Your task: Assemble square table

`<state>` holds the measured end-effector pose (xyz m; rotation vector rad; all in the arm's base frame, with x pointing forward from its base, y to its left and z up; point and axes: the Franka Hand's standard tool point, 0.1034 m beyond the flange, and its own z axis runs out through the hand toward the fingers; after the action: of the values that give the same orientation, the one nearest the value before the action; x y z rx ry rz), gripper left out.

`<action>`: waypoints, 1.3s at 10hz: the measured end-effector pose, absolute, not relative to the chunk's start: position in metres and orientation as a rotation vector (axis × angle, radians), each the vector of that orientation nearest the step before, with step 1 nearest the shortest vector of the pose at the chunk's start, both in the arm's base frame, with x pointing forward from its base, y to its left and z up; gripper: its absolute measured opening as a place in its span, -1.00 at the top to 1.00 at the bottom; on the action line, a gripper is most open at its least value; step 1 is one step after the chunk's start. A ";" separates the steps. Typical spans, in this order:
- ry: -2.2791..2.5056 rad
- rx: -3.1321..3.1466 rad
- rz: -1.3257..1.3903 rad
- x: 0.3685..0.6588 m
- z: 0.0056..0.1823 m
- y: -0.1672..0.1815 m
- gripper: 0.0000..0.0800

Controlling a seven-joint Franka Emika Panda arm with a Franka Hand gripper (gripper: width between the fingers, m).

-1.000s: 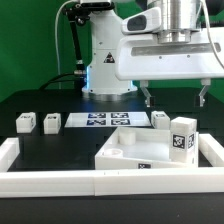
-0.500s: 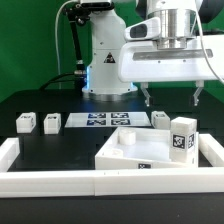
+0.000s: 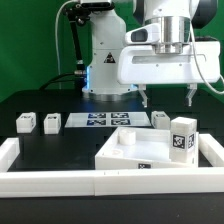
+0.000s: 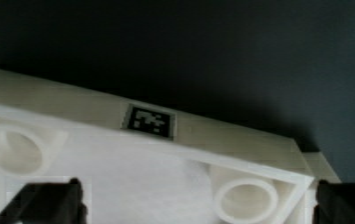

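The assembly looks to be at its beginning. The square panel (image 3: 138, 150) lies on the black desk (image 3: 60, 145), in the front part, and it touches the low white wall (image 3: 50, 182) at the front edge. In the wrist view its rim with a small tag and two round sockets are seen, and both sockets are empty.

One leg (image 3: 24, 122) and a second leg (image 3: 50, 123) lie loose at the exterior view's left, well apart from the panel. A third leg (image 3: 160, 119) lies just beside the marker board (image 3: 100, 121), behind the panel. The fourth leg (image 3: 182, 135) stands upright at the panel's corner on the exterior view's right. I cannot tell if it only stands beside the panel or if it is already joined to it. So I judge that at least three legs are not yet mounted, and perhaps all four.

The arm hangs above the panel with the wrist pointing straight down. The tool (image 3: 170, 97) is released, with its jaws spread wide, and it carries nothing. It hovers over the panel's back edge, clearly above it and touching no part.
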<state>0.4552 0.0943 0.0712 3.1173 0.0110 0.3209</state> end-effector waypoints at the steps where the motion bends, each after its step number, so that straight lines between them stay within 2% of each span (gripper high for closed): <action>1: 0.081 3.116 0.304 0.451 0.071 0.093 -0.62; 7: 0.130 3.110 0.273 0.415 0.061 0.096 -0.62; 9: 0.162 3.100 0.268 0.383 0.052 0.098 -0.62; 11: 0.159 3.104 0.274 0.390 0.054 0.100 -0.62; 13: 0.156 3.113 0.195 0.385 0.051 0.101 -0.62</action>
<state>0.3853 0.1012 0.0509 3.1129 0.1564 0.1950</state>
